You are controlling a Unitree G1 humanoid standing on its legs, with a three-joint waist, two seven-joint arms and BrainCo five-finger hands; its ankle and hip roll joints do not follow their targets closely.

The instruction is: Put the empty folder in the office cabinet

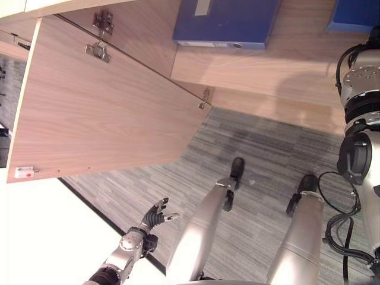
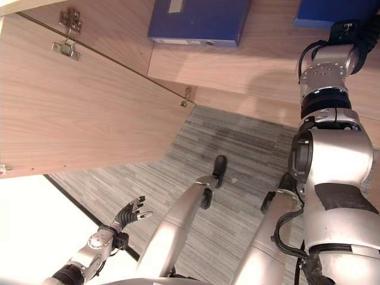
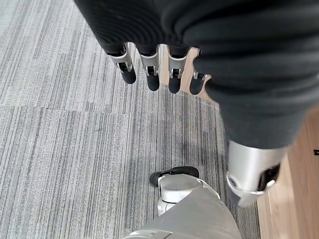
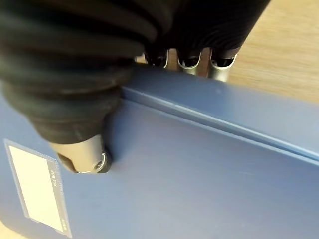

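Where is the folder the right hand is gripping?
The blue folder is in the right hand, thumb on its face, fingers over its edge. In the left eye view it shows top right on the cabinet shelf, beside a second blue folder.

folder point(image 4: 199, 164): deep blue all over, with a pale cream label point(image 4: 35, 186) edged by a thin light line
second folder point(image 1: 228, 22): the same blue, lying on the cabinet shelf, with a light strip along its edge
cabinet door point(image 1: 107, 113): light wood with fine straight grain; silver metal hinges point(image 1: 100, 38)
cabinet shelf point(image 1: 261, 71): matching pale wood grain
floor point(image 3: 75, 139): grey carpet in thin dark and light stripes
left hand point(image 1: 157, 215): silver fingers with dark tips
right hand point(image 4: 84, 74): black ribbed cover, silver thumb
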